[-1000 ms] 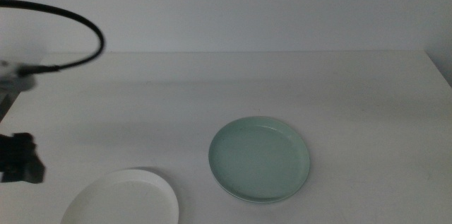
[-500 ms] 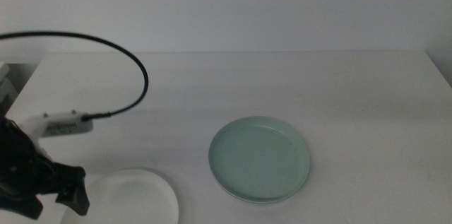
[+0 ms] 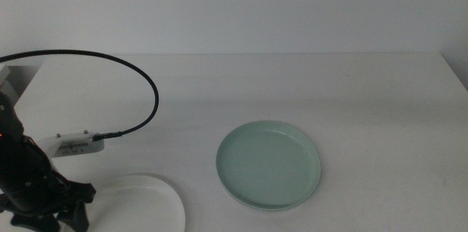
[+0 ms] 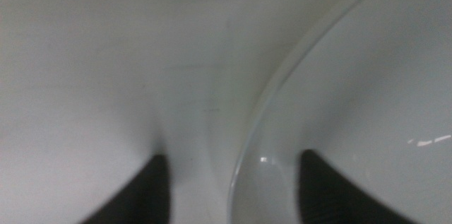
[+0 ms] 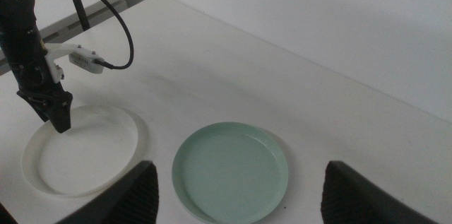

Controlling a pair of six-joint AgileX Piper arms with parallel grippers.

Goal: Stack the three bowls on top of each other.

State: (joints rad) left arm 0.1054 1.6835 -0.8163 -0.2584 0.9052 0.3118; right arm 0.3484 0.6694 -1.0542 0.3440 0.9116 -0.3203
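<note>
The white table (image 3: 351,100) is carrying two visible dishes; the grey bowl is not showing as a separate item in any view, though a second rim line under the green one hints at something beneath it.

The mint green bowl (image 3: 268,165) is sitting right of centre on the near half of the table, also visible in the right wrist view (image 5: 230,173). The white bowl (image 3: 142,206) is lying at the near left, partly cut off by the picture's bottom edge, well apart from the green one.

The left gripper (image 5: 58,113) is standing over the far-left rim of the white bowl (image 5: 81,150), pointing down. In the left wrist view its jaws are parted, one dark fingertip outside the rim on the table and the other inside the dish (image 4: 367,111), so the rim (image 4: 258,118) is running between them. Nothing is being clamped yet.

The right gripper (image 5: 236,196) is waiting high above the near right of the table, jaws spread wide and empty.

Handling judgement: the dishes are looking rigid, light and smooth-glazed, therefore likely slippery and possibly breakable. The low rim is the only practical hold; a pinch across it, one jaw inside and one outside, is appearing appropriate, with a level lift to prevent the dish swinging or sliding out.
</note>
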